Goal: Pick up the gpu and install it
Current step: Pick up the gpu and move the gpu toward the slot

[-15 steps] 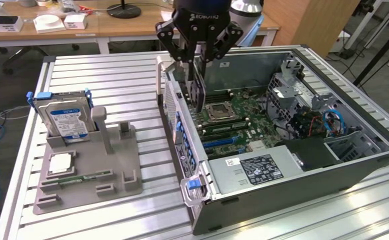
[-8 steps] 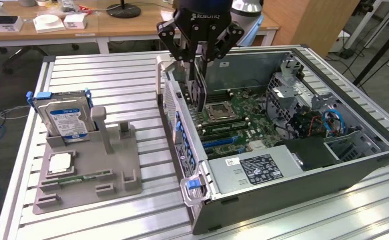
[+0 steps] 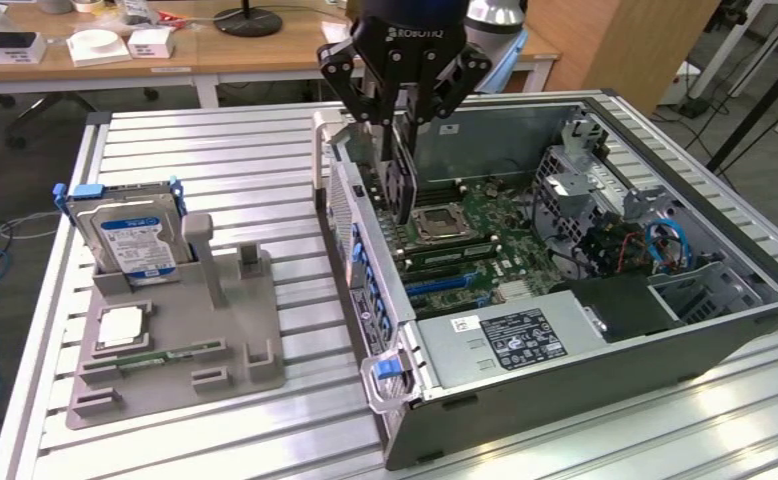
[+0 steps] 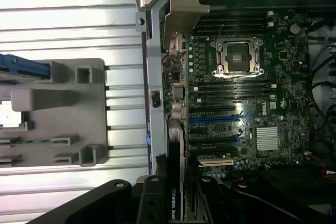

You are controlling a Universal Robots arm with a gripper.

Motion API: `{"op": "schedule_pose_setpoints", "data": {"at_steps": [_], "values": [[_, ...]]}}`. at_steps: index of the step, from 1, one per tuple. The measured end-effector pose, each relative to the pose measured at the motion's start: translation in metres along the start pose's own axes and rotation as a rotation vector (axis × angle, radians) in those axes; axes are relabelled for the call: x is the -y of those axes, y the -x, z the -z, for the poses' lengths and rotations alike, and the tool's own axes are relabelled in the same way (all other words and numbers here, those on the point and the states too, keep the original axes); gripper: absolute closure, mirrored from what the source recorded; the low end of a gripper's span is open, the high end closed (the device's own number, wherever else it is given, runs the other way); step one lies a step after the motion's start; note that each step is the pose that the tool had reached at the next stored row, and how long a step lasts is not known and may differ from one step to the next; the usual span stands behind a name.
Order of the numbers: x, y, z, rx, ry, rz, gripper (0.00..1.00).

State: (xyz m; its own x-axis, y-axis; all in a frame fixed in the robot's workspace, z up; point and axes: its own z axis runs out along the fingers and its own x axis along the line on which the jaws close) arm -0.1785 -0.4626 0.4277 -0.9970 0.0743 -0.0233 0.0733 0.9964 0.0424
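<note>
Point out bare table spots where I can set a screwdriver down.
Bare table lies beyond the grey holder, toward the far edge, and along the near edge before the holder. The strip between holder and computer case is narrow. Crowded: inside the case, where the end effector holds the gpu.

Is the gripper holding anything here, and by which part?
Yes: the gripper is shut on the gpu, gripping its top edge; the card hangs upright over the motherboard inside the open case.
</note>
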Motion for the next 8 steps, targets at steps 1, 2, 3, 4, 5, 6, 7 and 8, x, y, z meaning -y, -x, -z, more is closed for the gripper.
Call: {"op": "schedule_pose_setpoints", "data": {"at_steps": [1,2,3,4,5,6,7,8], "values": [[0.0,0.0003,0.0,0.0,0.0,0.0,0.74],[0.0,0.0007,0.0,0.0,0.0,0.0,0.74],[-0.0001,0.001,0.0,0.0001,0.0,0.0,0.74],[-0.0001,0.0013,0.0,0.0,0.0,0.0,0.74],[-0.0001,0.0016,0.0,0.0,0.0,0.0,0.74],[-0.0001,0.0019,-0.0001,0.0,0.0,0.0,0.74],[-0.0002,0.0023,0.0,0.0,-0.0001,0.0,0.74],[-0.0002,0.0026,-0.0001,0.0,0.0,0.0,0.74]]}}
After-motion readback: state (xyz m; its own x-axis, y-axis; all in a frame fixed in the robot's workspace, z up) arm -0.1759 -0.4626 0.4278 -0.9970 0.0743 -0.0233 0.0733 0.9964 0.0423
